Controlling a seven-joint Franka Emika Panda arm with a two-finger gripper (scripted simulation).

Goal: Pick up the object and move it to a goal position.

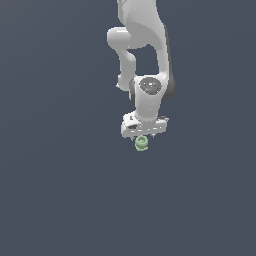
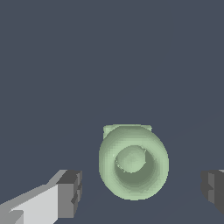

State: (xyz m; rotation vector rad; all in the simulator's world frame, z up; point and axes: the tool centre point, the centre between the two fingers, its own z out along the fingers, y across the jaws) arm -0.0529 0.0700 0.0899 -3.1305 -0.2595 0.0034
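1. My claw [image 2: 140,190] is spread wide, nothing in it. In the wrist view I see one dark pad [image 2: 70,192] on one side and the other pad [image 2: 213,189] at the far edge, with a clear gap to the piece on both sides.

2. The object [image 2: 133,162] sits right between those pads, a pale green rounded thing with a hollow in its middle and a flat lip on one side. It touches neither finger.

3. From the exterior view, the claw [image 1: 143,134] hangs straight over the object [image 1: 142,143], which peeks out just beneath it. How much height is left, I can't tell.

4. So I'd call this the approach step, lined up for the grasp, pick not yet made. No goal marker shows in either view.

5. Next move, as I judge it: ease down until the pads flank the widest part, then close evenly. It looks round and small, so an off-centre squeeze could pop it sideways. Centring comes first, then the lift.
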